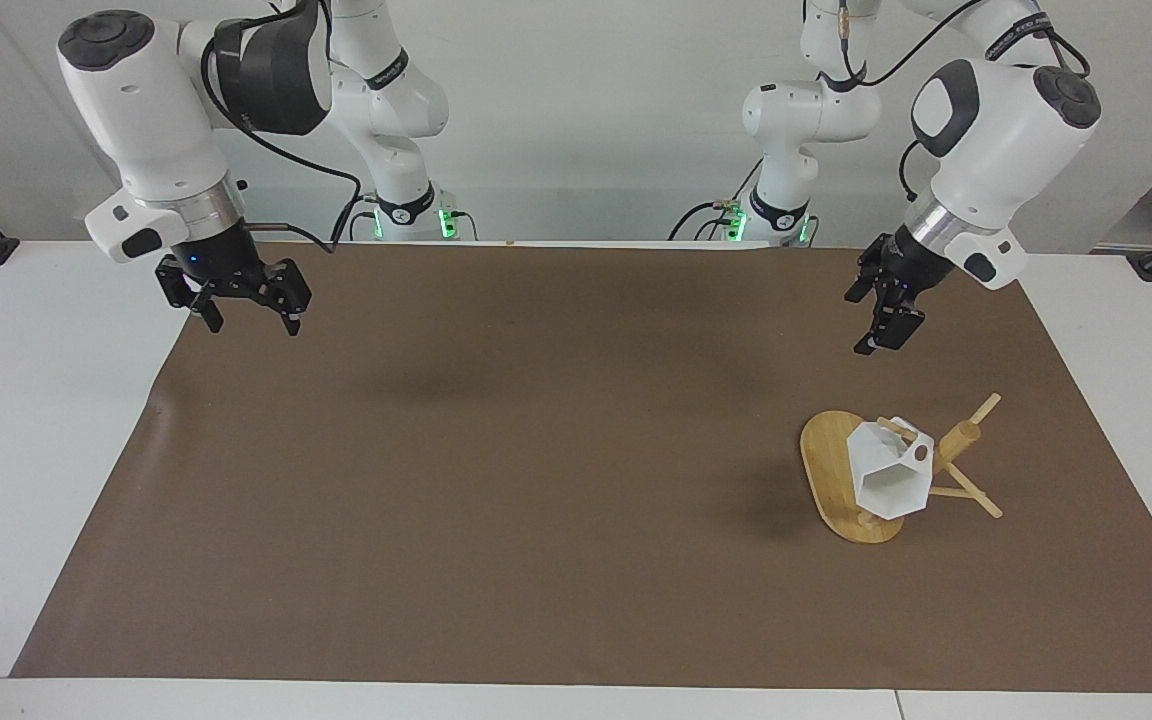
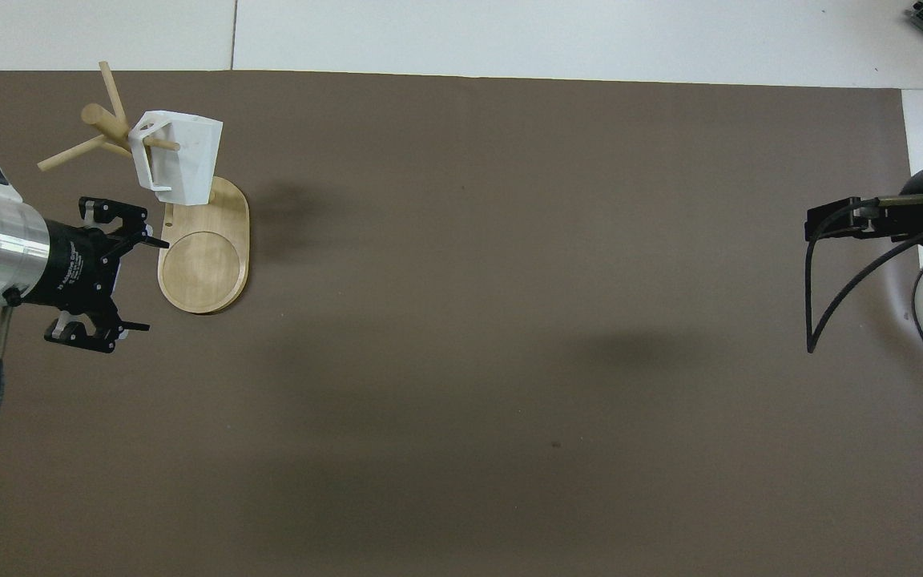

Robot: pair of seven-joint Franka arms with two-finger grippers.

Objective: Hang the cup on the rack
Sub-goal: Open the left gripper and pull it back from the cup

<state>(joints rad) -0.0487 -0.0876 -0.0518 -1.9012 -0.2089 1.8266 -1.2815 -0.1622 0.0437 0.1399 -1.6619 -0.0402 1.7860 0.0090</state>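
Note:
The white faceted cup (image 1: 891, 478) (image 2: 183, 157) hangs by its handle on a thin peg of the bamboo rack (image 1: 829, 462) (image 2: 205, 268), tilted, above the oval base. Nothing is gripping the cup. My left gripper (image 1: 879, 325) (image 2: 149, 284) is open and empty in the air. It is over the brown mat just beside the rack's base and touches nothing. My right gripper (image 1: 251, 322) (image 2: 824, 224) waits open and empty, raised over the mat's edge at the right arm's end of the table.
A brown mat (image 1: 536, 480) covers most of the white table (image 1: 26, 420). The rack's post (image 1: 962, 438) and its bare pegs (image 1: 984, 408) stick out toward the left arm's end of the table.

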